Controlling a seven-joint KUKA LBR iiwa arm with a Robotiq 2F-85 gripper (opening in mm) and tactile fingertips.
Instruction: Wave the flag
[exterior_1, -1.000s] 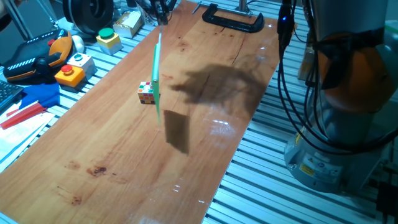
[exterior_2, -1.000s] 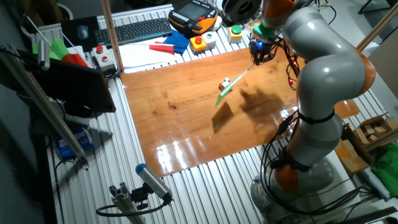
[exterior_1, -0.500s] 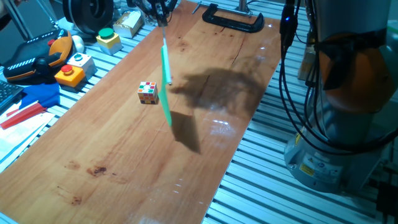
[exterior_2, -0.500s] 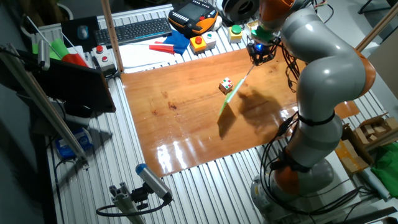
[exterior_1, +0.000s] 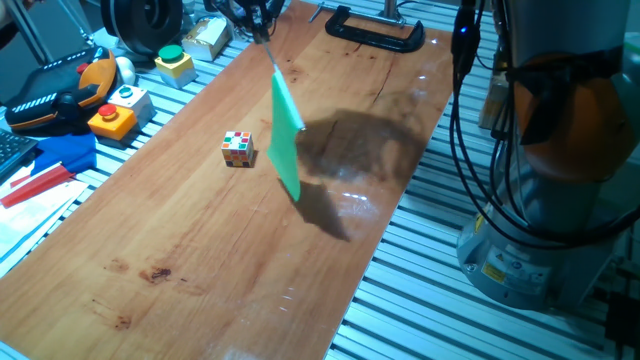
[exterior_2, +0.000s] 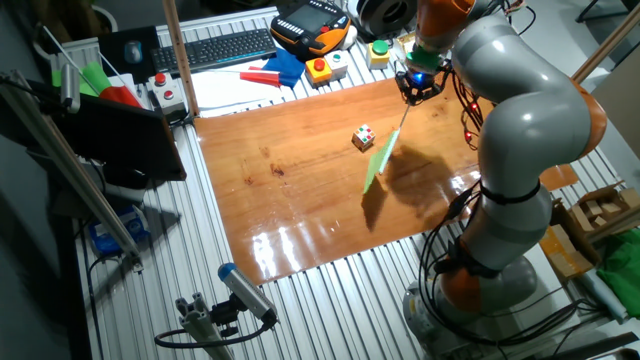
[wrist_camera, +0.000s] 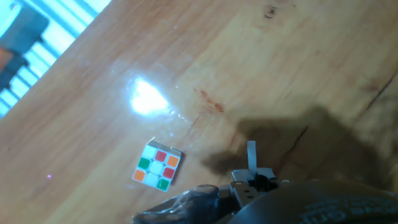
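Since a second ago, the bright green rectangular flag on its thin pale stick (exterior_1: 285, 140) has swung away from the small multicoloured puzzle cube (exterior_1: 237, 148) towards the robot's side of the desk, and its sheet has turned from edge-on to broad-face in one fixed view.

Largest in view is the grey and orange robot arm (exterior_2: 520, 130), which bends over the long polished wooden desk (exterior_1: 180, 250) from its base at the desk's edge. Its two-finger gripper (exterior_2: 417, 85) sits high over the far end of the desk, so the flag hangs below it with room to swing.

The jaws look closed on the top of the stick, though the grip itself is too small to see clearly. The flag hangs tilted in the air, its lower edge above the desk and touching nothing, with its dark shadow on the wood beside it. The cube rests on the desk just beside the flag and apart from it.

In the hand view the cube (wrist_camera: 157, 165) lies below, and a thin pale strip near the fingers is probably the stick.

The waving seems to be mid-swing.
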